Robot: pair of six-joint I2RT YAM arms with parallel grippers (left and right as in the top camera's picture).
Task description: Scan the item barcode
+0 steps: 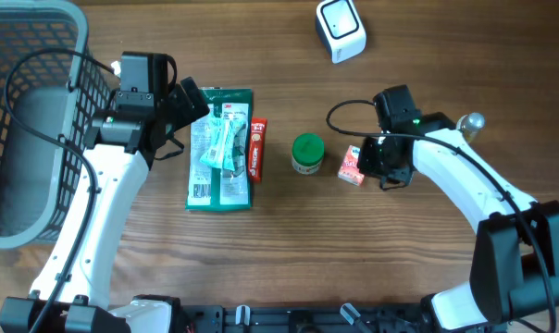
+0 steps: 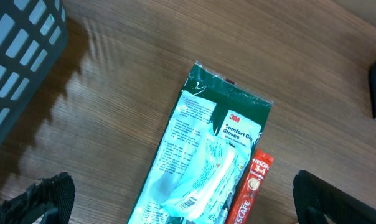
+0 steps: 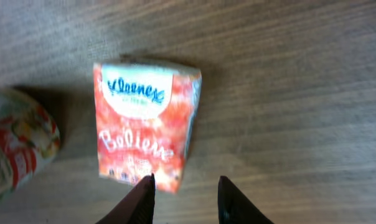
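Note:
A red-and-white Kleenex tissue pack point(image 1: 352, 166) point(image 3: 144, 124) lies flat on the wooden table, right of a green-lidded jar point(image 1: 307, 153) point(image 3: 17, 143). My right gripper point(image 1: 383, 163) point(image 3: 187, 180) hovers at the pack's near right corner. Its fingers stand narrowly apart with the pack's corner and bare wood between them, and the left fingertip overlaps the pack's edge. My left gripper point(image 1: 192, 111) point(image 2: 185, 196) is wide open above a green packet of gloves point(image 1: 219, 148) point(image 2: 206, 149) and a red Nescafe stick point(image 1: 257, 148) point(image 2: 250, 186). The white barcode scanner point(image 1: 340, 30) stands at the back of the table.
A grey mesh basket point(image 1: 30, 120) point(image 2: 20, 43) fills the left side of the table. The items lie in a row across the middle, with the scanner behind them.

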